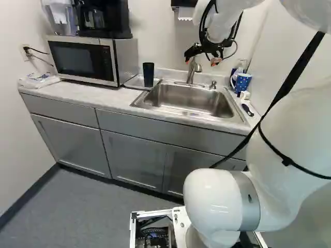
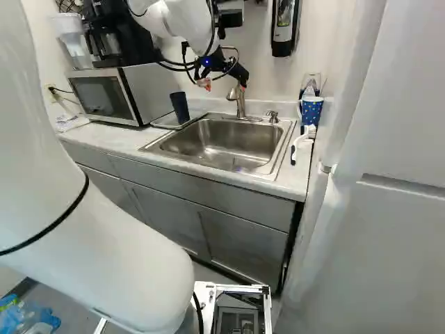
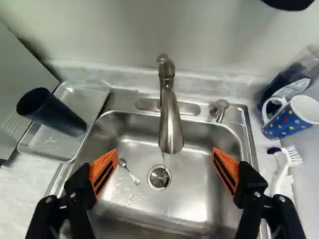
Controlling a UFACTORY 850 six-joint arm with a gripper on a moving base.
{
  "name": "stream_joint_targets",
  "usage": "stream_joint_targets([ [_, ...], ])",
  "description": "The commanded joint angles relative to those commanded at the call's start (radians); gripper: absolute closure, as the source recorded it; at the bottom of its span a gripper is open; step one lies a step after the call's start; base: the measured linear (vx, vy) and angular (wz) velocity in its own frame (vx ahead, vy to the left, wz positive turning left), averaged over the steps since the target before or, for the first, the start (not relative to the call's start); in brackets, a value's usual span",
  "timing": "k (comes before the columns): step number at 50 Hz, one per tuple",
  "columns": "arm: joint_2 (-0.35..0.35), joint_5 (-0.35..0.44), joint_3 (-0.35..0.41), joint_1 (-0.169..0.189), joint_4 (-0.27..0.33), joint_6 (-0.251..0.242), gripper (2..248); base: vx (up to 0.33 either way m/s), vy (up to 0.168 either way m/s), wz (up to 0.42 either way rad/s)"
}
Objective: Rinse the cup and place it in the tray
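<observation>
Left base view: The dark cup (image 1: 148, 75) is positioned upright on the metal tray (image 1: 135, 81), between the microwave (image 1: 83, 59) and the sink (image 1: 189, 101). The gripper (image 1: 201, 61) is suspended above the counter, near the top of the faucet (image 1: 192, 70), with its two fingers spread apart. A coffee maker (image 1: 103, 19) is supported by the microwave. A plastic bag (image 1: 39, 80) is laid on the counter at the far left.

Right base view: The cup is again seen on the tray, beside the microwave and apart from the gripper. The spotted mug (image 2: 311, 110) and the white brush (image 2: 303, 139) are located at the right of the sink. A wall dispenser (image 2: 284, 28) is mounted above the counter.

Wrist view: The fingers of the gripper (image 3: 163, 170) are held wide open, and nothing is gripped. The faucet spout is centred ahead of them, and a thin trickle is seen below it, over the drain (image 3: 159, 178). A spoon (image 3: 129, 172) is placed on the sink floor, beside the drain. A soap pump (image 3: 219, 109) is fitted beside the faucet, on the mug's side. A clear bottle (image 3: 291, 77) is stood behind the mug.
</observation>
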State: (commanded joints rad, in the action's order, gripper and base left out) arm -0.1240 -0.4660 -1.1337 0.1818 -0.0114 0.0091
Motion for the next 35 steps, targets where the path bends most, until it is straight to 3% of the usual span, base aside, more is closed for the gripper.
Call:
stream_joint_targets([
  [9, 0.000, -0.087, 0.000, 0.000, 0.000, 0.000, 3, 0.000, 0.000, 0.000],
  [35, 0.000, -0.194, 0.000, 0.000, 0.000, 0.000, 3, 0.000, 0.000, 0.000],
])
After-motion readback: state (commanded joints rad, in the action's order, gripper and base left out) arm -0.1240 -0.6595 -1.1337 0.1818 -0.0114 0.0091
